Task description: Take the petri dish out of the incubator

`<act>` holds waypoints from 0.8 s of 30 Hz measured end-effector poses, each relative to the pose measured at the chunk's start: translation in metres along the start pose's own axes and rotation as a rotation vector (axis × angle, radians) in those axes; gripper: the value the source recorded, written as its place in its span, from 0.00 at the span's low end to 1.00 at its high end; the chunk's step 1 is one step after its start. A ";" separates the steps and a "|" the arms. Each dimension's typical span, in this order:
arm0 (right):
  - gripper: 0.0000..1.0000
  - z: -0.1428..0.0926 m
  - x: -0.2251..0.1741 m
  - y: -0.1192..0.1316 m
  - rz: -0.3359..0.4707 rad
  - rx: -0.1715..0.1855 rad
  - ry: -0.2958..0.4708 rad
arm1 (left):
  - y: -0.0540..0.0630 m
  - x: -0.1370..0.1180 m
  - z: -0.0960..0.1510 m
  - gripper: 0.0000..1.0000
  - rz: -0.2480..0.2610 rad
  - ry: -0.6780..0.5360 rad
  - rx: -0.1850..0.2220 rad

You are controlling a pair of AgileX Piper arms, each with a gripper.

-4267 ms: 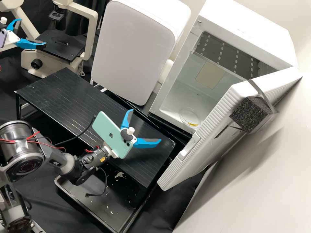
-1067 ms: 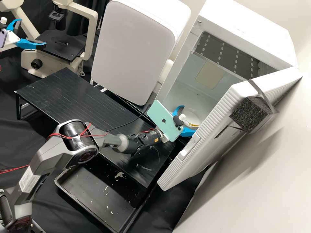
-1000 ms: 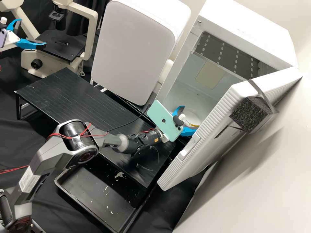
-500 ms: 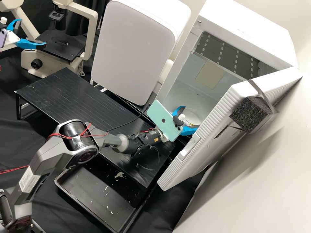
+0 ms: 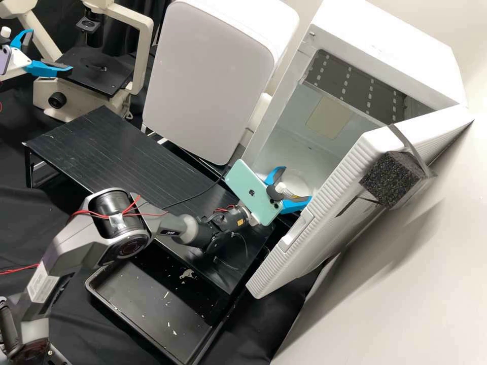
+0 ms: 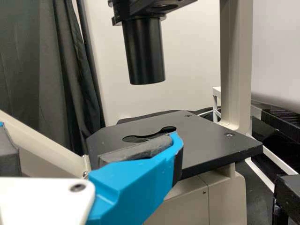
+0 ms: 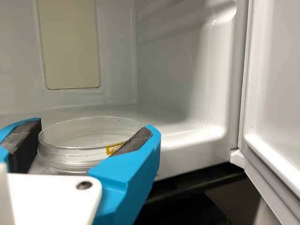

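The clear, round plastic petri dish (image 7: pixel 79 133) with a yellow label (image 7: pixel 114 148) sits between the bright blue fingers of the right pincer (image 5: pixel 297 183) at the mouth of the boxy white incubator (image 5: pixel 390 61), its retrieval about half complete. The ribbed white door (image 5: pixel 329 203) already stands wide open, leaving the way in unobstructed, and the dark grey finger pads lie against opposite sides of the dish, which they appear to pinch. Whether the dish is lifted off the white floor beneath it cannot be told from here. The exit itself remains: the dish is just inside the opening, so the right arm presumably has to draw it straight back, level and past the front lip, before the job counts as finished. A snag on that lip or a loose pinch could tip it. The left pincer (image 5: pixel 51 49), spread and holding nothing, waits beside the cream-coloured microscope (image 5: pixel 142 58), well apart from the incubator and seemingly not needed for the removal.
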 end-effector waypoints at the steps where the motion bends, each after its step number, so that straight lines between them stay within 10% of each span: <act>1: 0.00 0.000 -0.006 0.000 0.002 0.002 0.001 | 0.000 0.000 0.000 1.00 0.000 0.000 0.000; 24: 0.00 -0.029 -0.184 -0.036 -0.102 -0.010 0.196 | 0.000 0.000 0.000 1.00 0.000 0.000 0.000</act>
